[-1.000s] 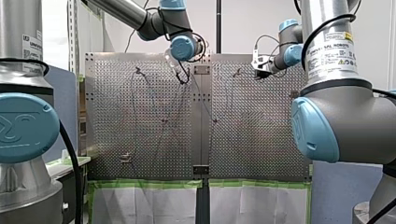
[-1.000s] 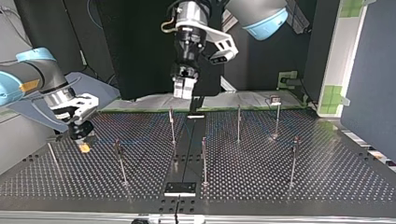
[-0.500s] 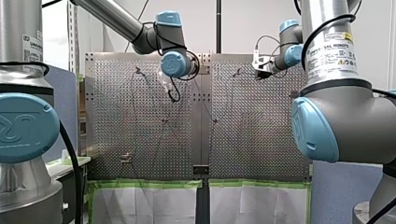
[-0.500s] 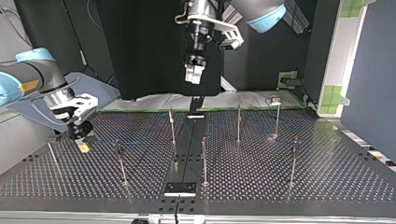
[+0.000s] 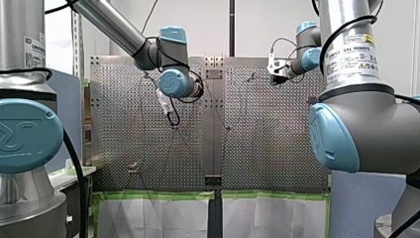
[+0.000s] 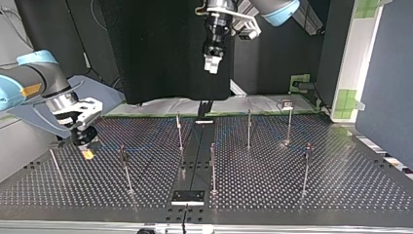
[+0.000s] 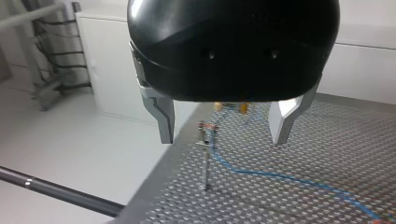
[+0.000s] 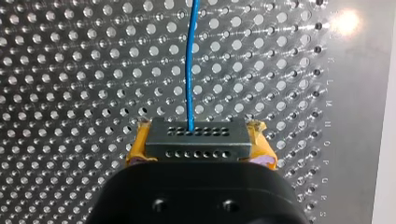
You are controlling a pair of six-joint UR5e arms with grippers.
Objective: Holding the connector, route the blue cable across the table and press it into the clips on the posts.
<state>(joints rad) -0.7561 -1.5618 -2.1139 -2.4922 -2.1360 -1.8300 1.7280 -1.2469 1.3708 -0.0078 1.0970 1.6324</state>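
The connector (image 8: 195, 139), a dark block with rows of small holes, is pinched between the yellow pads (image 8: 136, 148) of our right gripper (image 8: 198, 145), whose jaws press onto its two ends. The blue cable (image 8: 190, 65) leaves the middle of the connector and runs straight ahead of the gripper, just over the perforated tabletop (image 8: 70, 70). In the left wrist view the cable (image 7: 280, 176) leads away from that gripper and passes right beside the clip (image 7: 205, 128) at the head of the nearest post (image 7: 205, 161). From there it trails in a loose curve along the tabletop. Whether it is seated in that clip we cannot tell.

We judge the task partway at most. The connector is in hand and the cable is laid out over the tabletop. In the top view, though, it shows only as a faint line among the posts (image 6: 179, 131), and we see no clip that plainly holds it. Most of the pressing-in looks yet to be done.

Our right arm enters low at the top view's left. Its gripper (image 6: 86, 144) is tipped down close over the tabletop (image 6: 341, 185), near the corner post (image 6: 54, 163). Our left gripper (image 6: 212, 61) hangs high over the middle of that view, pointing down, well clear of every post. Its jaws are spread wide, and the metal fingers (image 7: 161, 116) hold nothing.
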